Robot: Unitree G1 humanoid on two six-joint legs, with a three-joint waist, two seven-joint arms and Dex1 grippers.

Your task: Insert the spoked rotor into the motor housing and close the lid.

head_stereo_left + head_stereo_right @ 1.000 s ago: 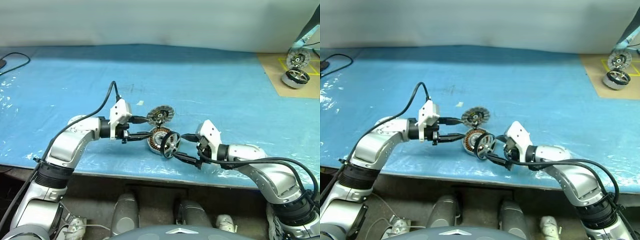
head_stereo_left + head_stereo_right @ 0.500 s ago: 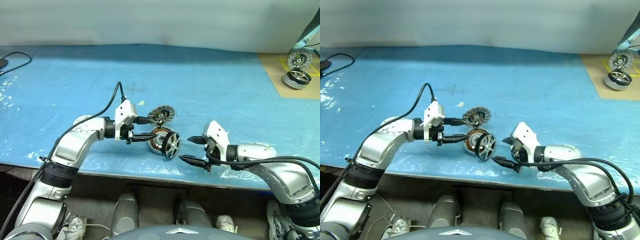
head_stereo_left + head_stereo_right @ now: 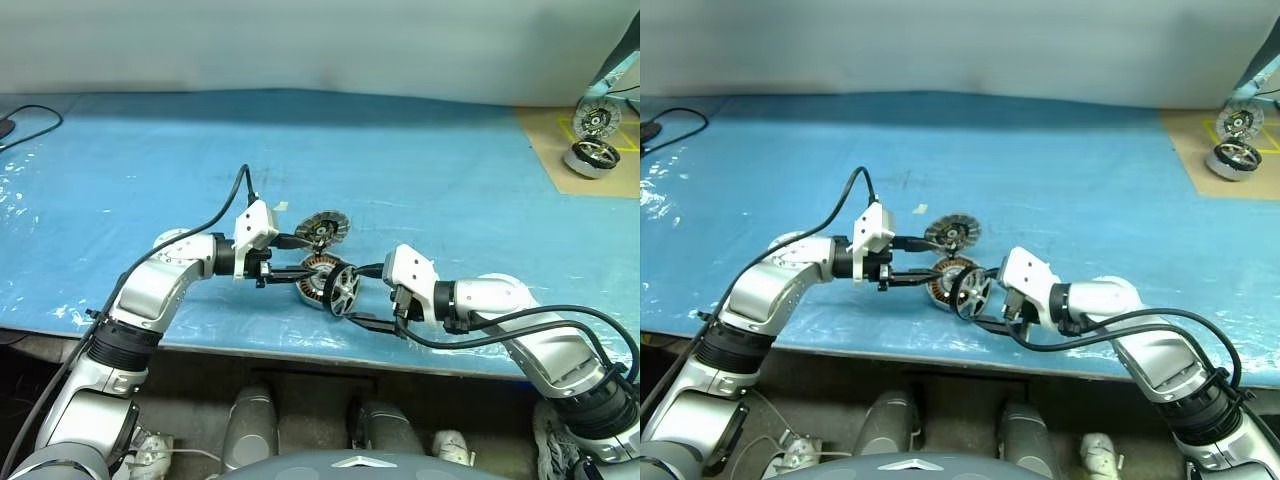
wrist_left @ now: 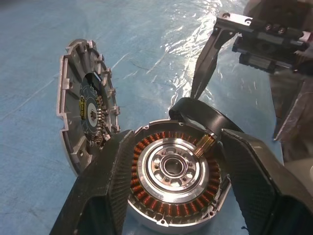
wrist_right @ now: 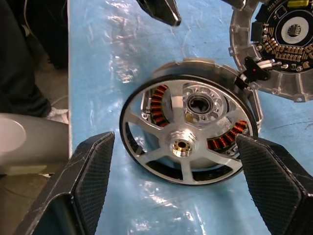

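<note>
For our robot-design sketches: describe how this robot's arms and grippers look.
Both arms are glossy silver shells with black ribbed joints. Each wrist carries a white camera block fed by a black cable. The left gripper and right gripper each have two black fingers with cross-hatched pads.

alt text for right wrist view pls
The rotor leans tilted against the open housing, not yet seated, between the right end effector's spread black fingers. The hinged lid stands open beside them on blue sheeting.
</note>
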